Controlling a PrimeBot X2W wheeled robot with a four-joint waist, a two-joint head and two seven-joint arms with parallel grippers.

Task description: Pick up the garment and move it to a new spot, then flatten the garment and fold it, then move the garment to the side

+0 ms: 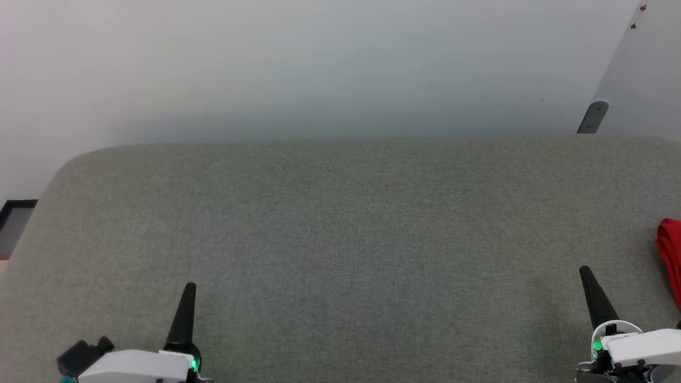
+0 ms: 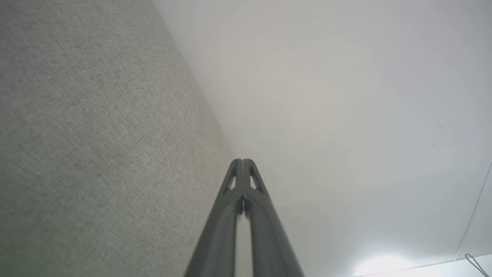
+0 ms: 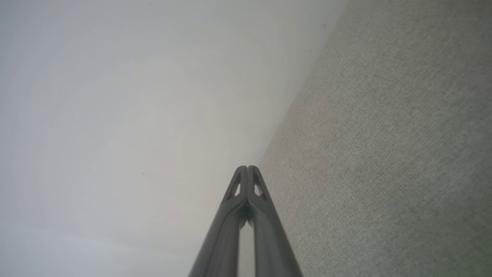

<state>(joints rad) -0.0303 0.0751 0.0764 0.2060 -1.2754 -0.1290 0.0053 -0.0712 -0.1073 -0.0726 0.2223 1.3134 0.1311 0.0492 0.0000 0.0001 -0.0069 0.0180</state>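
Observation:
A sliver of the red garment [image 1: 670, 255] lies at the far right edge of the head view on the grey fabric surface [image 1: 340, 229]; most of it is cut off by the frame. My right gripper [image 1: 585, 272] stands shut at the lower right, a short way left of the garment and apart from it. At the lower left my left gripper [image 1: 190, 288] is shut too, far from the garment. In the wrist views both pairs of fingers meet at the tips, left gripper [image 2: 243, 161] and right gripper [image 3: 247, 168], with nothing between them.
The grey surface has a rounded far-left corner [image 1: 80, 159] and ends against a pale wall [image 1: 319, 64]. A grey bracket [image 1: 593, 118] sits on the wall at the back right. A dark-framed thing [image 1: 13, 215] shows past the left edge.

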